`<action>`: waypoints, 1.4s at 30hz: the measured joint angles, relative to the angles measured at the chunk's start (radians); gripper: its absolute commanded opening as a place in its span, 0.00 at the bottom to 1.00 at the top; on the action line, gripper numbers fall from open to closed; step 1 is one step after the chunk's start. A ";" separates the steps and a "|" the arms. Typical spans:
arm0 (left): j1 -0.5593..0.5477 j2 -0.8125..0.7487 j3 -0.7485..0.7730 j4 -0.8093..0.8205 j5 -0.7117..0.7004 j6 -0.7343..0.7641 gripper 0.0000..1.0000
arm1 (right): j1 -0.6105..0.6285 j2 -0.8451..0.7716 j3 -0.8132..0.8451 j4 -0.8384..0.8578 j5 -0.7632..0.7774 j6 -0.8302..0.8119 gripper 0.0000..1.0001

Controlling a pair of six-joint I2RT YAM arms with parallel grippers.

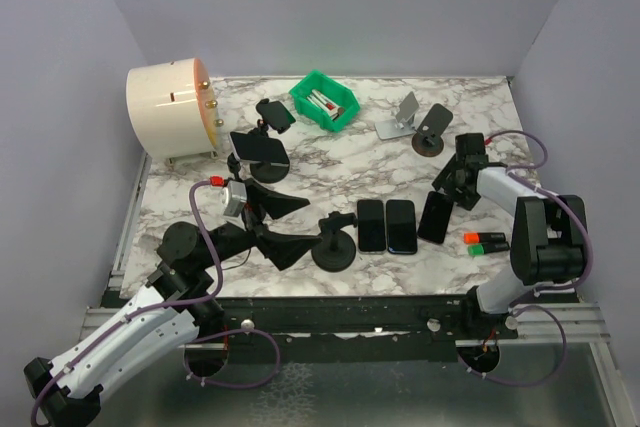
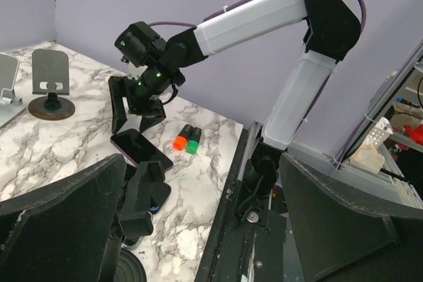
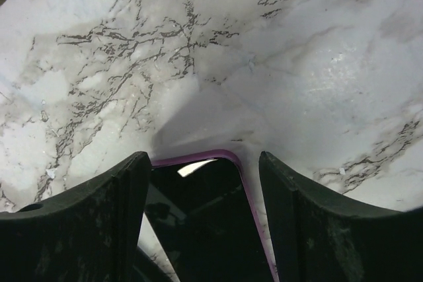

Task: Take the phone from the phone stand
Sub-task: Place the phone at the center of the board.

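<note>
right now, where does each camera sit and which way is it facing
Top external: above and behind the bases, looking down on the marble table; both arms show.
Left wrist: on the left arm, facing across at the right arm; its own fingers frame the view.
Right wrist: pointing down at the purple-edged phone between its own fingers.
Shared: that phone shows in all three.

At the back left of the table (image 1: 330, 172), a drum-shaped container (image 1: 170, 112); to its right a phone stand (image 1: 265, 130) with a phone (image 1: 277, 113) on it, a second stand (image 1: 262, 152) just in front, then a bin (image 1: 324, 100), and two more stands (image 1: 400, 117) further right. Nearer, right of centre, a row of three phones (image 1: 401, 226) flat on the table, side by side. Just to their right, two markers (image 1: 485, 242); just to their left, another stand (image 1: 333, 245).
</note>
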 measured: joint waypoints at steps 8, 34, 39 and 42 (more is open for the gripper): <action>0.000 0.003 0.000 0.000 0.000 0.000 0.99 | -0.001 0.010 0.005 0.021 -0.024 -0.016 0.52; 0.000 0.042 0.000 0.000 0.007 -0.001 0.99 | 0.003 -0.084 -0.138 0.194 -0.237 -0.135 0.47; 0.000 0.049 0.000 0.000 0.007 -0.001 0.99 | 0.008 -0.083 -0.137 0.195 -0.247 -0.145 0.47; 0.000 0.053 0.000 0.000 0.007 -0.001 0.99 | 0.008 -0.084 -0.138 0.194 -0.247 -0.151 0.46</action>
